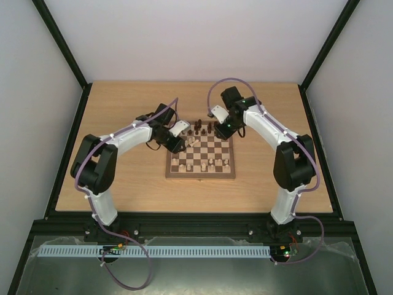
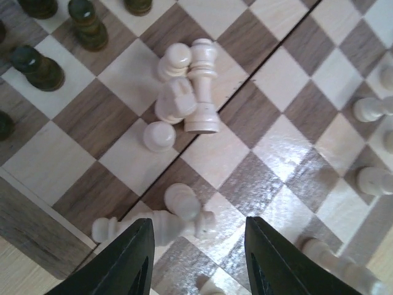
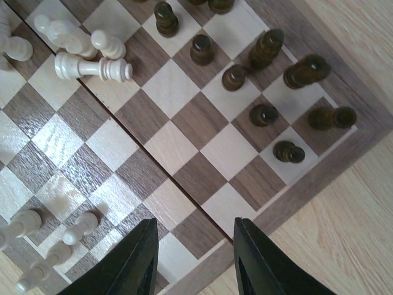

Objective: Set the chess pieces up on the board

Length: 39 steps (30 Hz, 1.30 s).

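Between the fingertips of your left gripper point(image 2: 196, 246) lies a small heap of toppled cream pieces point(image 2: 178, 221) on the board point(image 2: 288, 98). The jaws stand apart and pinch nothing, and bare board shows between the heap and one finger point(image 2: 270, 264). The heap sits hard against the other finger; whether it touches is difficult to tell from this angle.

That is your risk. Close now and you may trap two pieces at once, or one lying on its side may roll and squirt out past the tips. Just ahead of the tips a second cream cluster point(image 2: 184, 92) leans together — a lifted piece swung forward could bowl it over. Beyond that, ahead and to the left, stand dark pieces point(image 2: 37, 67).

Your right gripper point(image 3: 195, 246) is spread too, with nothing in it, above bare squares by the board's border. Ahead and to its right the dark pieces stand upright in the corner, a group the left wrist camera catches only at its edge. Only the overhead view shows both arms bent over opposite sides of the board, grippers most of its width apart — mind that if either one swings across.
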Each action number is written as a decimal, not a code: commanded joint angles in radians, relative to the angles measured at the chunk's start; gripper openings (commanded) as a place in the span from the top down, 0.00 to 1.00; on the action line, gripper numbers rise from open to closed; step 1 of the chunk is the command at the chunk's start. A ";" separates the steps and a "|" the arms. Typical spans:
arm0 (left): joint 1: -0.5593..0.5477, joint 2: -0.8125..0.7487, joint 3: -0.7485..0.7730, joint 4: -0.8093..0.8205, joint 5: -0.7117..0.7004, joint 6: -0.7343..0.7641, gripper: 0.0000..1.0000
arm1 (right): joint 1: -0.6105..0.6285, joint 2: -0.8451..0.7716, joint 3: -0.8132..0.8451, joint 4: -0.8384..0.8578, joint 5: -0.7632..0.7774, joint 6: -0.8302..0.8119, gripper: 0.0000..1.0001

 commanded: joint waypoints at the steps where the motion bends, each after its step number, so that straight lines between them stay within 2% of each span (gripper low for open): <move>1: -0.006 0.037 0.053 -0.025 -0.072 -0.013 0.57 | -0.011 -0.042 -0.045 -0.001 0.026 0.019 0.65; 16: -0.049 0.099 0.081 -0.054 -0.061 0.010 0.69 | -0.013 -0.052 -0.094 0.015 0.056 0.028 0.65; 17: -0.055 0.110 0.086 -0.061 -0.067 0.012 0.73 | -0.013 -0.053 -0.098 0.015 0.056 0.028 0.65; 23: -0.064 0.110 0.089 -0.063 -0.062 0.014 0.84 | -0.013 -0.057 -0.107 0.017 0.061 0.028 0.66; 27: -0.072 0.109 0.086 -0.066 -0.048 0.019 0.87 | -0.013 -0.056 -0.107 0.018 0.063 0.028 0.66; 39: -0.112 0.084 0.091 -0.104 0.173 0.095 0.88 | -0.014 -0.062 -0.119 0.018 0.064 0.030 0.66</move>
